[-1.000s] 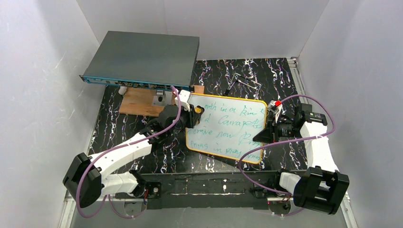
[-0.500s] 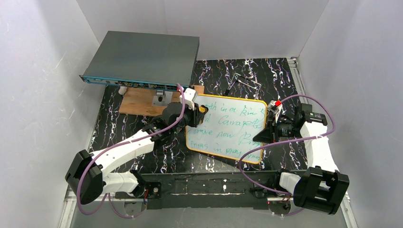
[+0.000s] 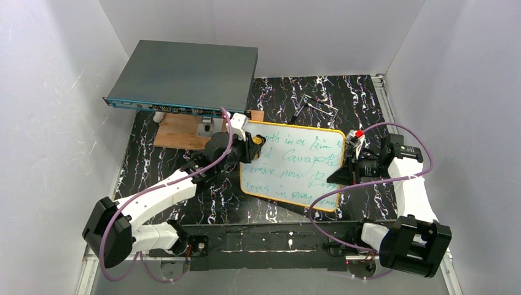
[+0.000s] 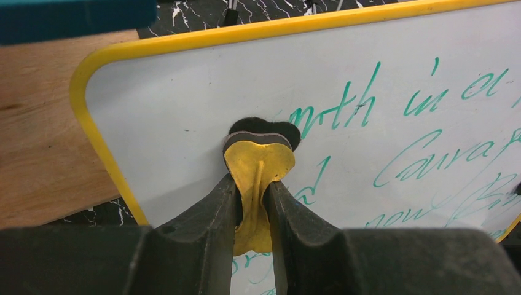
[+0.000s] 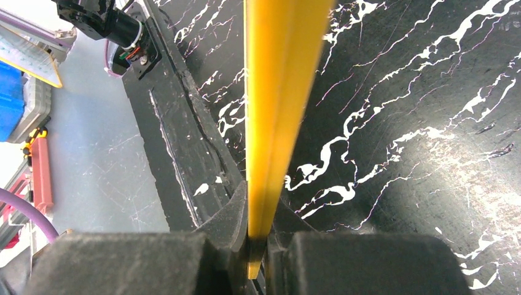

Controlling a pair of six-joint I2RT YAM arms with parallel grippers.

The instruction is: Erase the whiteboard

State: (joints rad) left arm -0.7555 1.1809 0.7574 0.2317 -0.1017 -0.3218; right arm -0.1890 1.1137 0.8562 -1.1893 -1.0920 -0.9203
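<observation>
The left end effector (image 3: pixel 252 142) is closed on a yellow eraser (image 4: pixel 258 158), its two dark fingers (image 4: pixel 216 209) pinching the soft body so that it bulges out past their tips. The eraser's dark felt face is pressed against the whiteboard (image 3: pixel 295 167) straight ahead of those tips, near the board's far-left corner. In the left wrist view, green handwriting runs off to the right of the eraser, while the patch to its left is plain white up to the yellow frame. Just past that frame, further left of the fingers, lies a brown wooden board (image 3: pixel 177 133), and beyond it a dark-grey flat box (image 3: pixel 184 72) rests partly over the wood.

The right end effector (image 3: pixel 344 162) is clamped on the whiteboard's right-hand edge. Its wrist view shows the yellow frame edge-on, running straight away from between the closed fingers (image 5: pixel 228 216). The black marbled surface (image 3: pixel 368 98) shows on either side of the frame there.

The whiteboard lies between the two end effectors, most of its face covered in green script. Beyond the right end effector, toward the back wall, sits what may be a small wire clip (image 3: pixel 319 103); it is too small to tell.
</observation>
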